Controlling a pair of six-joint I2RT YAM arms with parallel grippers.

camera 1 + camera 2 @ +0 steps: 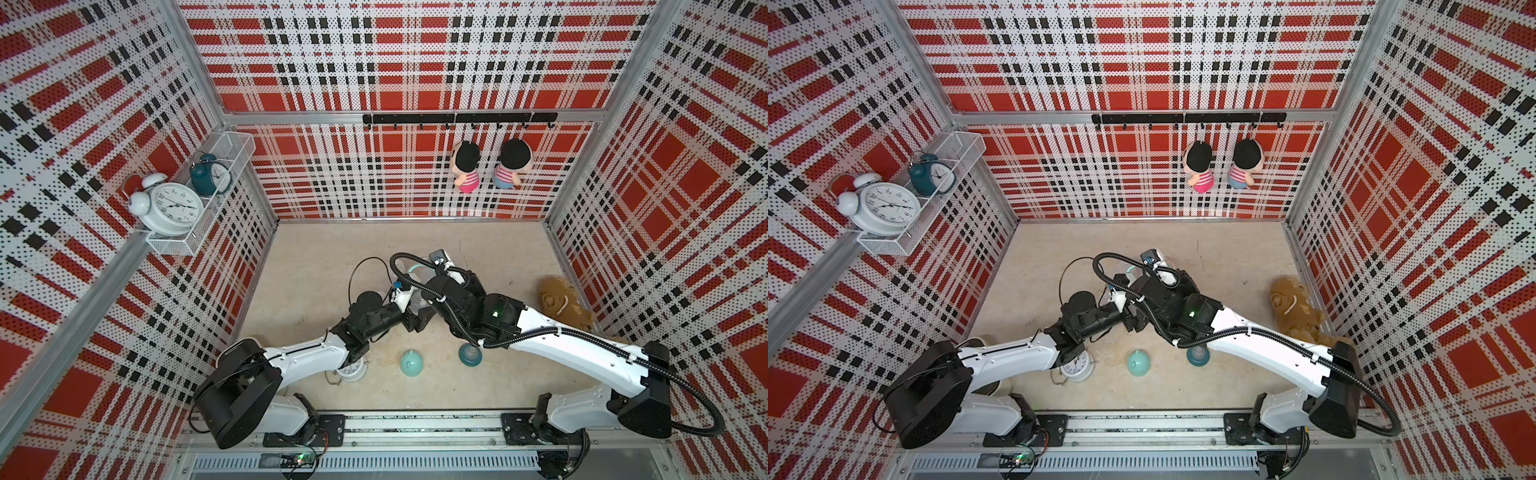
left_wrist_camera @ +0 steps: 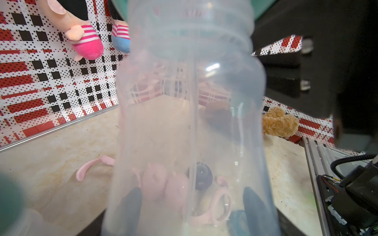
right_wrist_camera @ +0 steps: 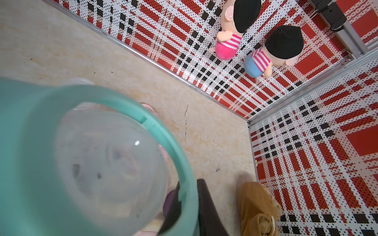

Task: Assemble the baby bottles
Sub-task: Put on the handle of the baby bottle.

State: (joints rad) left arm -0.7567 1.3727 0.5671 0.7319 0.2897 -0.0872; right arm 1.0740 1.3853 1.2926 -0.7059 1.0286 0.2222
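Note:
My left gripper (image 2: 192, 206) is shut on a clear baby bottle (image 2: 190, 102), its dark fingers (image 2: 133, 204) showing through the plastic on both sides. A teal two-handled ring (image 3: 176, 155) sits around the bottle's neck, and my right gripper (image 3: 189, 204) is shut on the ring's rim. In both top views the two arms meet at mid-table and hide most of the bottle; a sliver of the teal ring (image 1: 410, 270) shows. A teal dome cap (image 1: 409, 363) (image 1: 1138, 362) and a teal nipple collar (image 1: 470, 354) (image 1: 1198, 355) lie on the table nearer the front.
Pink handled rings (image 2: 92, 165) and pink caps (image 2: 163, 183) lie on the table beyond the bottle. A white alarm clock (image 1: 351, 372) sits under the left arm. A brown plush toy (image 1: 561, 305) lies by the right wall. Two dolls (image 1: 467, 166) hang on the back wall.

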